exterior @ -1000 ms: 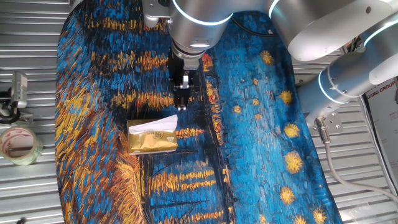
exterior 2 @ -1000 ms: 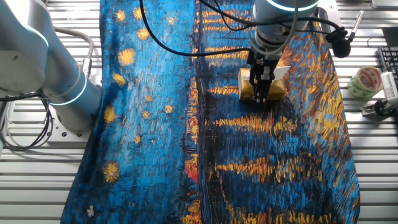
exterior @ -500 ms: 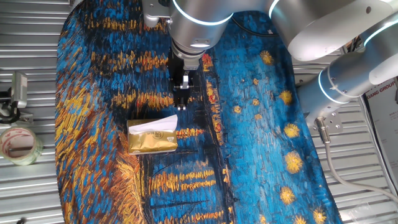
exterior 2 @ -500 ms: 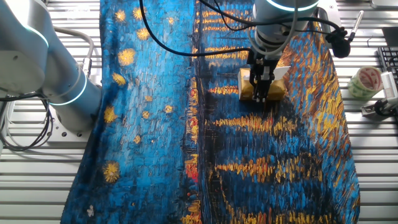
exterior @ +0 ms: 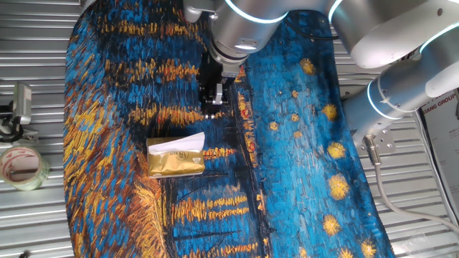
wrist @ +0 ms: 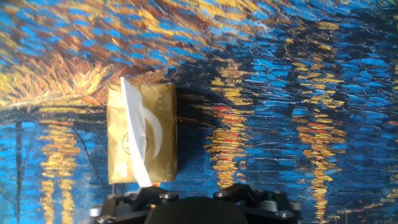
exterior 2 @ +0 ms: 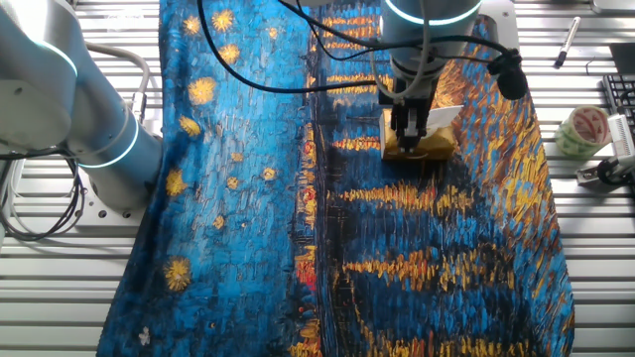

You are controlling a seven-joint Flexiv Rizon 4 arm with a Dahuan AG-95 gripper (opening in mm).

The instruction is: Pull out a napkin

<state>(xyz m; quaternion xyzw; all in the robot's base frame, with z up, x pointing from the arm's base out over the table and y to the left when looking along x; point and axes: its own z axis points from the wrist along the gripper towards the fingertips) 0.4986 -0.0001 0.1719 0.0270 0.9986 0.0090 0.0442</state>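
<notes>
A shiny gold tissue packet (exterior: 174, 165) lies on the painted cloth. A white napkin (exterior: 185, 142) sticks out of its top slot, folded and leaning to one side. My gripper (exterior: 211, 113) hangs above the cloth just beyond the packet's far side and touches neither the packet nor the napkin. Its fingers look apart and hold nothing. In the other fixed view the gripper (exterior 2: 409, 137) stands in front of the packet (exterior 2: 442, 147) and the napkin (exterior 2: 444, 116). In the hand view the packet (wrist: 163, 143) and the napkin (wrist: 134, 134) lie left of centre, and only the gripper's base (wrist: 198, 198) shows.
A blue and gold painted cloth (exterior: 301, 143) covers the table. A tape roll (exterior: 21, 166) and a small metal device (exterior: 20, 106) sit off the cloth on the slatted surface. In the other fixed view a pen (exterior 2: 568, 35) lies near the tape roll (exterior 2: 585, 129).
The arm has shifted sideways but the gripper has stayed at about the same height. The packet and the napkin have not moved.
</notes>
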